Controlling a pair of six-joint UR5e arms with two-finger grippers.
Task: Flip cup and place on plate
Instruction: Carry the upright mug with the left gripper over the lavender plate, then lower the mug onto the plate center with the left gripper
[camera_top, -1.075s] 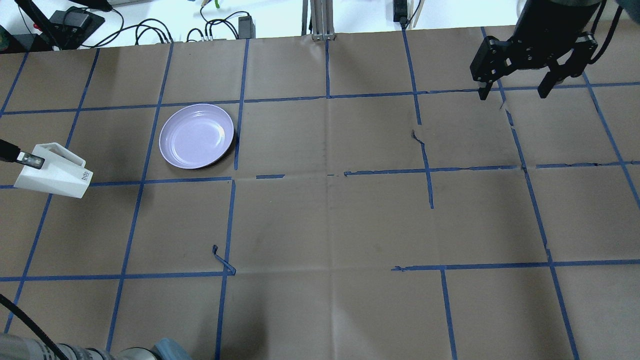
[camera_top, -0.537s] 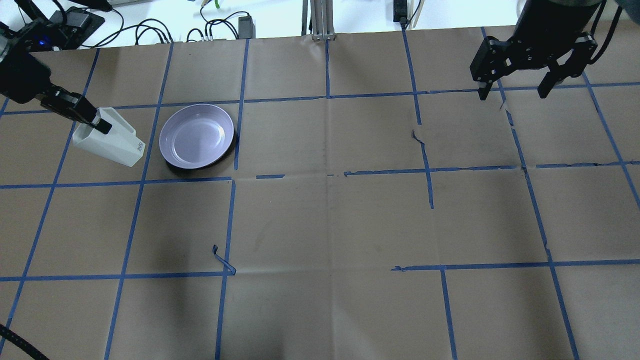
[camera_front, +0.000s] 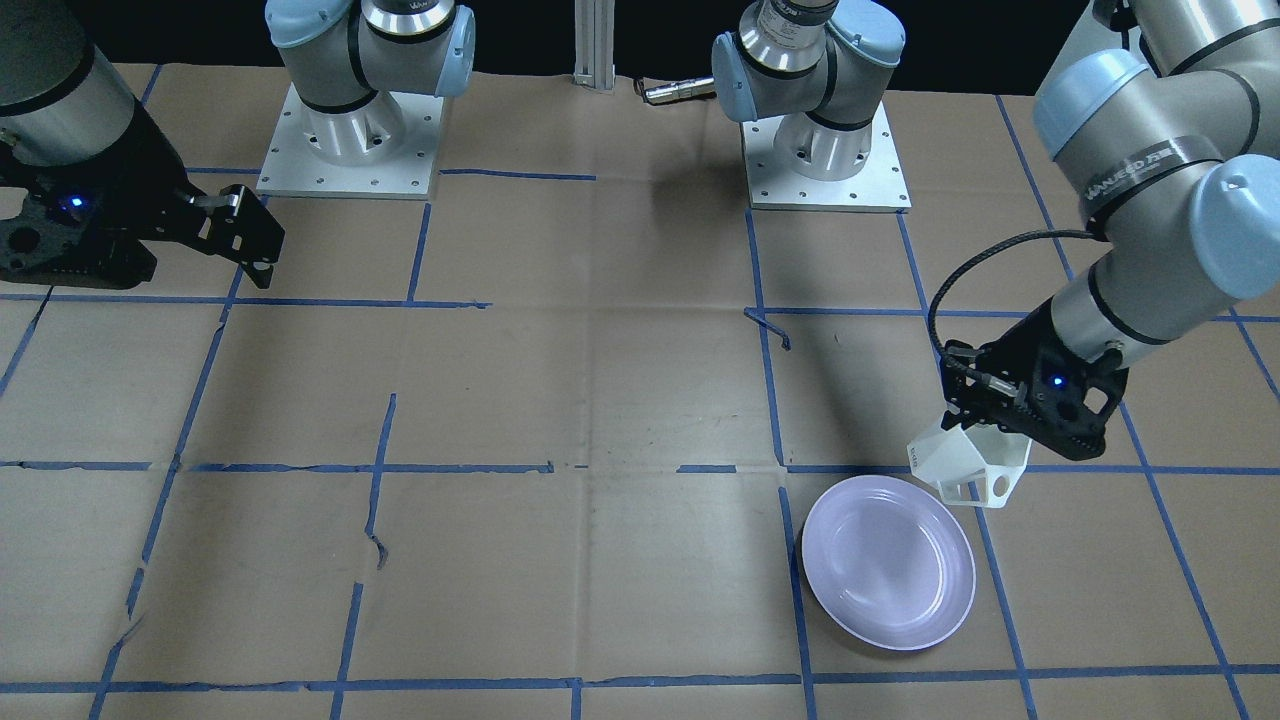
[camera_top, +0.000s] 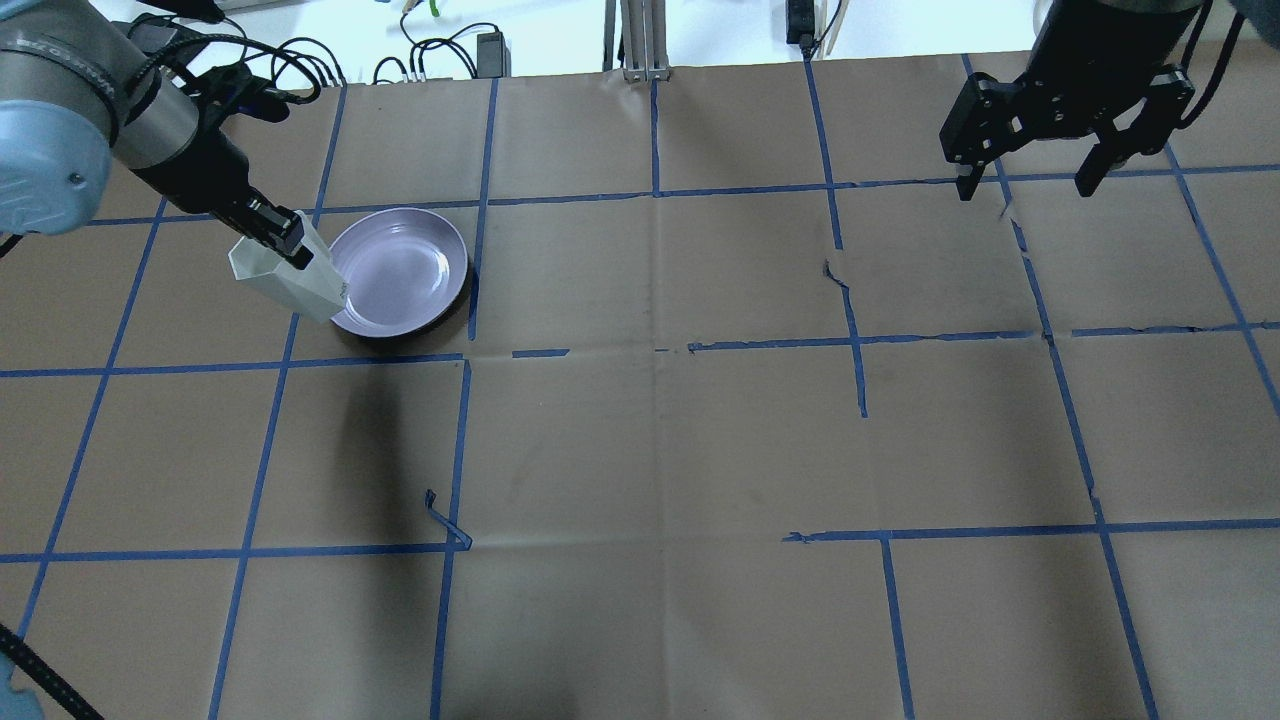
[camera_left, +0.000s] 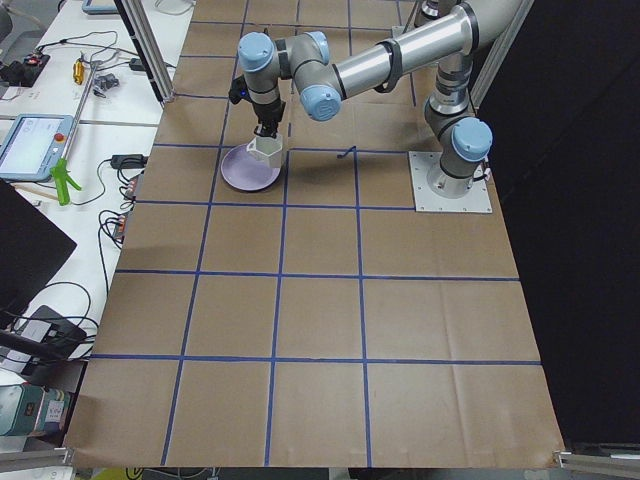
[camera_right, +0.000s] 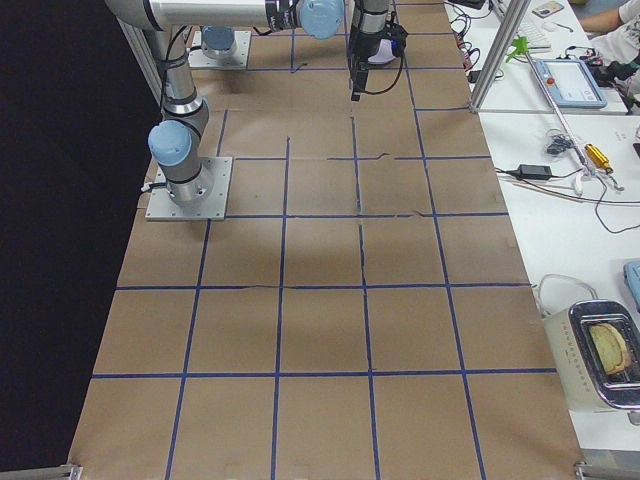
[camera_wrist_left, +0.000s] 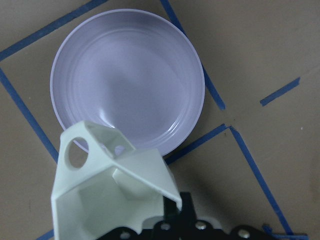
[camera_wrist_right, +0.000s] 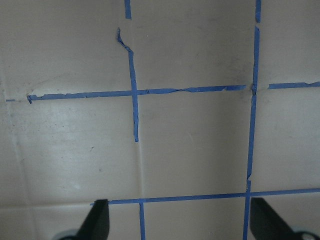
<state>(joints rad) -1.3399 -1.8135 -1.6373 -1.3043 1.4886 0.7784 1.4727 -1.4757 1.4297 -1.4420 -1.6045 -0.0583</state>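
White faceted tapering cup (camera_top: 288, 284), glossy lavender plate (camera_top: 412, 270)

White faceted cup (camera_top: 285, 275): tilted, raised, overlapping the rim of the plate (camera_top: 400, 265) at 9 o'clock, seen overhead. Lavender plate flat on counter (camera_top: 700, 450).

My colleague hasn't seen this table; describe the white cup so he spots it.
On the brown paper table with blue tape lines lies a round pale lavender plate. At its edge the left gripper holds the small white faceted cup, with a round hole in its side, unlike the smooth plate.
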